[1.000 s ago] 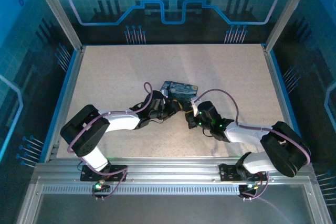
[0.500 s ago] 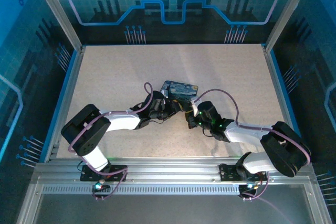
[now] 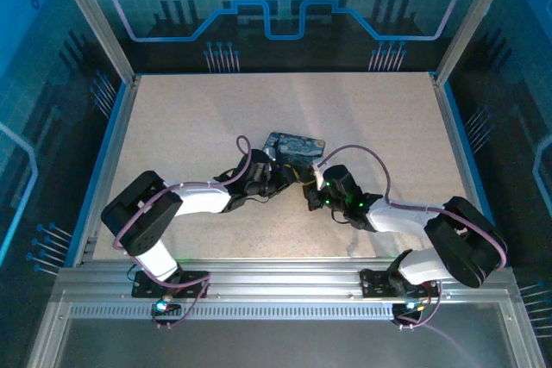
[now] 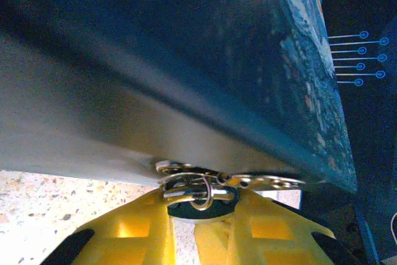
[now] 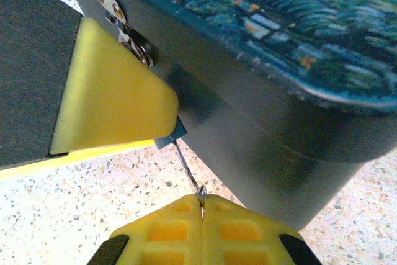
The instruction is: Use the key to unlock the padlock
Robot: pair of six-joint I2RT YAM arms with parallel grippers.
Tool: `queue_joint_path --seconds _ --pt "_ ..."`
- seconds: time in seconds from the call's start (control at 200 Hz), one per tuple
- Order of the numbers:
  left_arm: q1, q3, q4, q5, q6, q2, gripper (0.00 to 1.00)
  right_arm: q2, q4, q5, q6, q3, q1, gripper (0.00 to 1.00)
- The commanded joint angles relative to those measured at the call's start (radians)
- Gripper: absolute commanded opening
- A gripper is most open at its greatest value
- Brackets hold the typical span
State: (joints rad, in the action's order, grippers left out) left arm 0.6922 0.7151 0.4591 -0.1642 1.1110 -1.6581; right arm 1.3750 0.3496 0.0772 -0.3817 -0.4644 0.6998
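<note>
The painted box (image 3: 296,149) lies mid-table, and both grippers meet at its near side. In the left wrist view my left gripper (image 4: 198,216) is shut on the padlock (image 4: 200,211), a small blue body with a silvery shackle hooked through the box's hasp (image 4: 273,182). In the right wrist view my right gripper (image 5: 201,208) is shut on the key (image 5: 187,166). The thin key runs up to a blue corner of the padlock (image 5: 171,134), which peeks from under a yellow finger (image 5: 111,97) of the left gripper. In the top view, the left gripper (image 3: 281,176) and right gripper (image 3: 314,188) sit close together.
The box's dark side wall (image 5: 260,128) stands just right of the key. Speckled tabletop (image 3: 207,118) stretches around the box, bounded by a blue-edged frame (image 3: 110,144) and metal posts. Cables loop over both arms.
</note>
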Motion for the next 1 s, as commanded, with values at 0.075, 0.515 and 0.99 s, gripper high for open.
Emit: queue_joint_path --seconds 0.075,0.515,0.99 --pt "0.013 -0.013 0.052 -0.006 0.021 -0.012 0.18 0.012 0.073 -0.025 -0.016 -0.029 0.001 0.00" --pt "0.018 -0.011 0.050 -0.006 0.021 -0.016 0.18 0.018 0.113 -0.021 0.017 -0.051 -0.002 0.00" --pt "0.022 -0.008 0.037 -0.013 0.024 -0.005 0.18 0.042 0.221 -0.015 0.113 -0.046 -0.009 0.00"
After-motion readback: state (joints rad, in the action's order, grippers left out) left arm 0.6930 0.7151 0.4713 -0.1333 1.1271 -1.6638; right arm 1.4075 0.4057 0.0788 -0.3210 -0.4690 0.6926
